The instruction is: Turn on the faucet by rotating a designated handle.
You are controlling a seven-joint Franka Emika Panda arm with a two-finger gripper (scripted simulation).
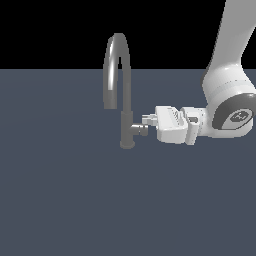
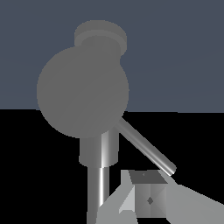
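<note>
Faucet (image 1: 126, 95) stands upright on the dark floor (image 1: 60, 200), spout arching toward the exterior view's left. Handle sits on a stub (image 1: 140, 131) low on the body, on the exterior view's right side. My arm (image 1: 227, 95) reaches in from the exterior view's right, wrist horizontal, gripper (image 1: 148, 120) right at the stub, just above it. In the wrist view the stub's round end (image 2: 83, 92) sits large in the upper left, and the handle (image 2: 144, 148) runs as a thin rod slanting away from it. One fingertip (image 2: 148, 197) sits just beside the rod's free end; touching or not, can't tell. Gripper gap: can't tell, though both fingers show.
</note>
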